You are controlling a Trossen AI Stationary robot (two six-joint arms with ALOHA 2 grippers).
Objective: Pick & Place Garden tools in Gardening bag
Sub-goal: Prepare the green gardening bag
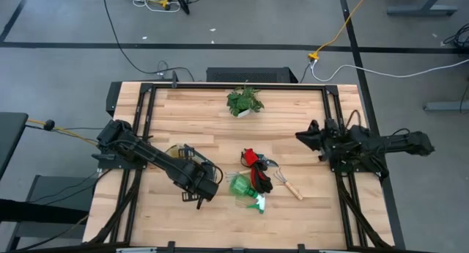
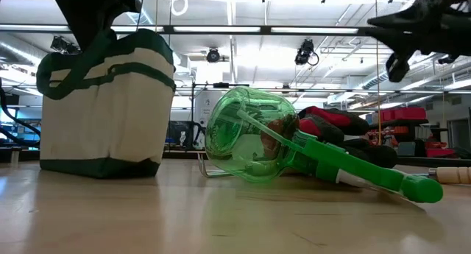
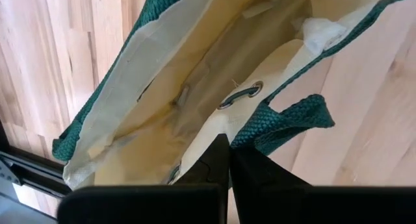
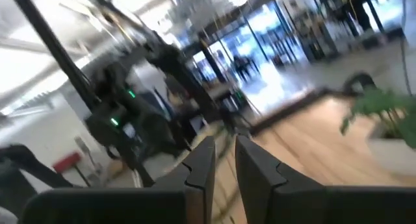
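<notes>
The cream gardening bag [image 2: 110, 99] with dark green trim stands upright on its base at the table's left. My left gripper [image 3: 229, 156] is shut on its rim, above its open mouth [image 3: 195, 74]; in the high view my left arm [image 1: 183, 172] covers most of the bag. The tools lie in a pile at mid-table: red gloves [image 1: 250, 159], a green translucent sprayer [image 1: 243, 187], teal-handled pruners [image 1: 265, 169] and a wooden-handled rake [image 1: 289, 187]. My right gripper [image 1: 302, 136] hangs raised at the right, empty, with a narrow gap between its fingers [image 4: 225, 156]. My left gripper pinches the bag's cream top rim [image 3: 218, 130] between its two fingers, beside the metal eyelet [image 3: 240, 94] and the foot of a green webbing handle [image 3: 286, 120]. The fingers come from above, pointing down. The bag stands upright, its bottom [image 2: 103, 166] on the table.
A leafy plant in a white pot [image 1: 245, 101] stands at the far middle of the table. Black rails [image 1: 146, 99] run along the table's left, right and far sides. Bare wood [image 1: 315, 209] lies between the tool pile and the near edge.
</notes>
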